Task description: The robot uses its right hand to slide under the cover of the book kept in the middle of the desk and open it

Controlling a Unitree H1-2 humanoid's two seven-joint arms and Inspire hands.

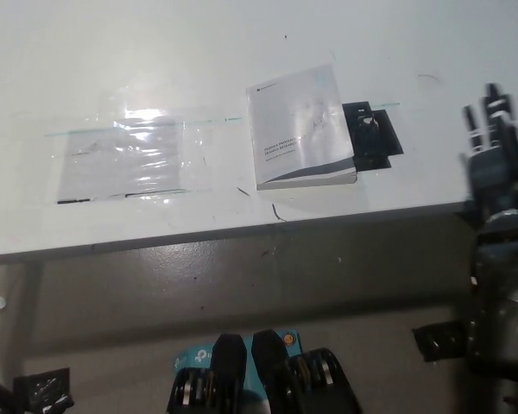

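A closed book (300, 126) with a white and grey cover lies near the middle of the white desk (242, 52), its lower edge close to the desk's front edge. My black right hand (499, 129) stands at the right edge of the head view, over the desk's right end, well to the right of the book and not touching it. Its fingers point up and away and hold nothing. My left hand is out of view.
A black flat object (375, 138) lies under the book's right side. A clear plastic sleeve (125, 159) with a sheet in it lies on the desk's left half. The desk's front edge (242, 231) runs across the middle, with grey floor below.
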